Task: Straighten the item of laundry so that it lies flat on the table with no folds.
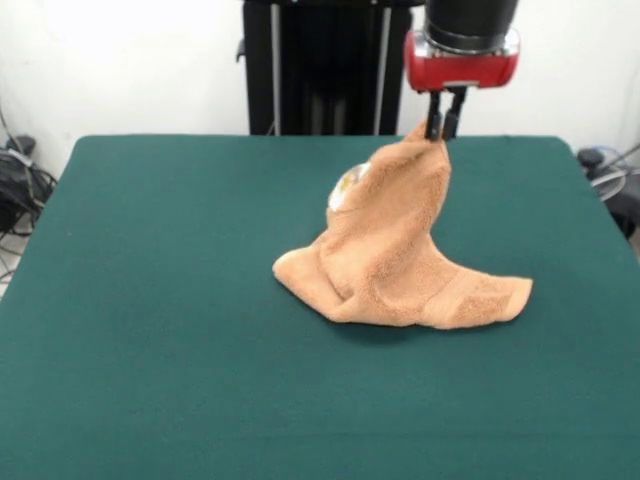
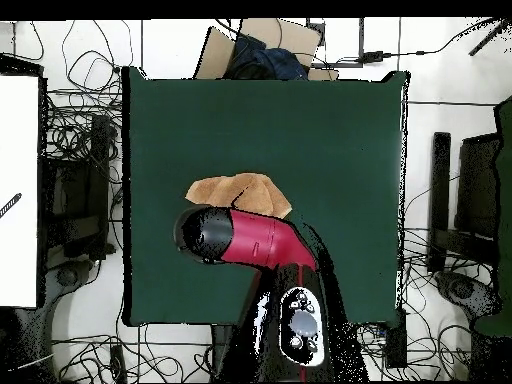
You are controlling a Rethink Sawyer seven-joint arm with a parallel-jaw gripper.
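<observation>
The item of laundry (image 1: pixel 395 245) is a light orange-brown terry towel pulled up into a tent shape, its top corner held about level with the table's far edge. My gripper (image 1: pixel 444 127) is shut on that top corner. The towel's lower part rests in folds on the dark green table (image 1: pixel 150 330), with one flap spread to the right and a white label (image 1: pixel 347 188) showing on the raised left side. In the overhead view the towel (image 2: pixel 240 192) shows partly above the red and black arm (image 2: pixel 250 238), which hides the gripper.
Cables and dark equipment (image 2: pixel 75 200) lie on the floor around the table. A cardboard box with dark cloth (image 2: pixel 262 50) sits beyond the table's top edge in the overhead view. A black column (image 1: pixel 325 65) stands behind the table.
</observation>
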